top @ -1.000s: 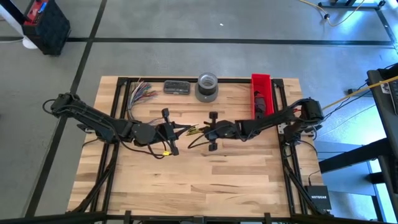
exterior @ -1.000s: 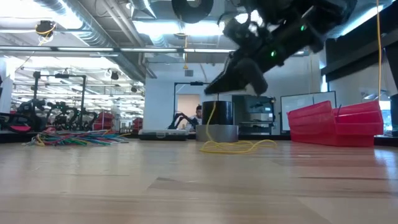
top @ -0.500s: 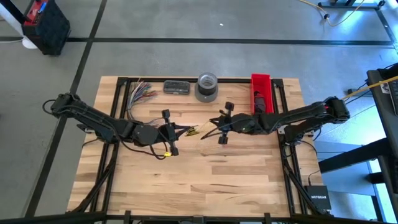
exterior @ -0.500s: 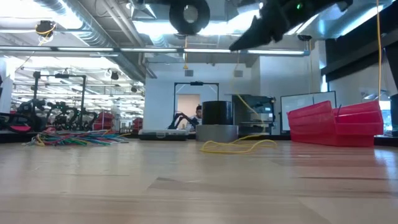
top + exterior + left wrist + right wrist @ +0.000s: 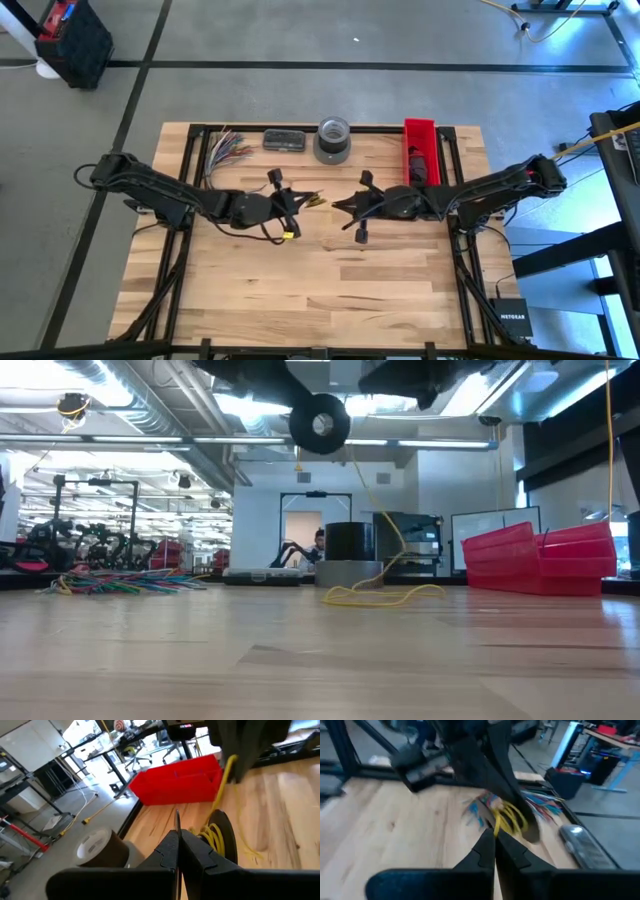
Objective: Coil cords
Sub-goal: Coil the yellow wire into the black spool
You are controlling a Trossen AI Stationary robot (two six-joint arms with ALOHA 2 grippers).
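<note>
Since a second ago: right gripper (image 5: 340, 205) swung up off table, left gripper (image 5: 300, 203) nudged toward middle, gap between them smaller.

High view: both clenched mid-table, cords (image 5: 316, 201) between tips.

Low view: round bundle (image 5: 320, 423) hangs in air, loose yellow tail (image 5: 383, 595) on table, so coil half done imo.

Left wrist: fingers pinched, yellow loops (image 5: 216, 834) just ahead.

Right wrist: tips pinching yellow strand (image 5: 509, 821).

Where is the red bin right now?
In the high view the red bin sits at the table's far edge on the right-arm side, just right of the grey tape roll and beyond the right gripper.
</note>
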